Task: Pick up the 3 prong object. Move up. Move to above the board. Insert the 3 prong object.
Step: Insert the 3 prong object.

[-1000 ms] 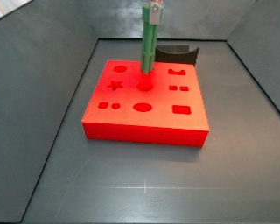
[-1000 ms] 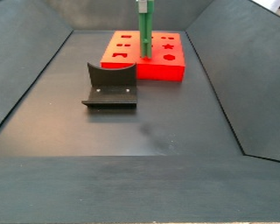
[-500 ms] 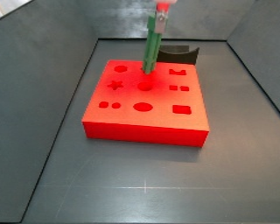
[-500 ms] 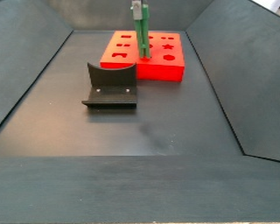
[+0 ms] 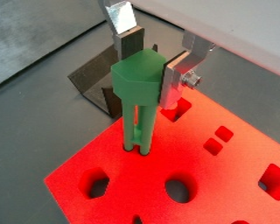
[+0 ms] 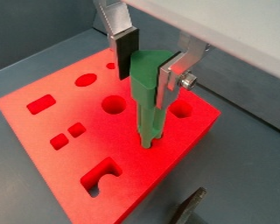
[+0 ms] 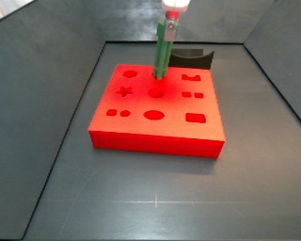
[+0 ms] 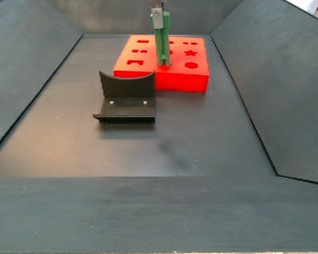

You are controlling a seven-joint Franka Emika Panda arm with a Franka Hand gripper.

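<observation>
The 3 prong object [image 7: 161, 56] is a slim green peg standing nearly upright on the red-orange board [image 7: 153, 139], its top leaning slightly to the right. Its lower end is sunk into the board's top near the middle cutouts [image 5: 136, 144]. My gripper [image 5: 149, 79] is shut on the peg's wider top, a dark pad on one side and a silver plate on the other; it also shows in a wrist view [image 6: 145, 86]. In both side views only the gripper's tip [image 7: 173, 11] [image 8: 158, 12] shows at the top edge. The board also appears in the wrist views [image 5: 230, 188] [image 6: 60, 166].
The dark fixture [image 8: 126, 94] stands on the floor beside the board and shows behind it in a side view [image 7: 191, 58]. Grey sloping walls [image 8: 29, 89] enclose the dark floor [image 7: 153, 198].
The peg's top and my gripper have shifted slightly to the right in a side view, so the peg leans a little. The peg's foot has sunk deeper into the board.
</observation>
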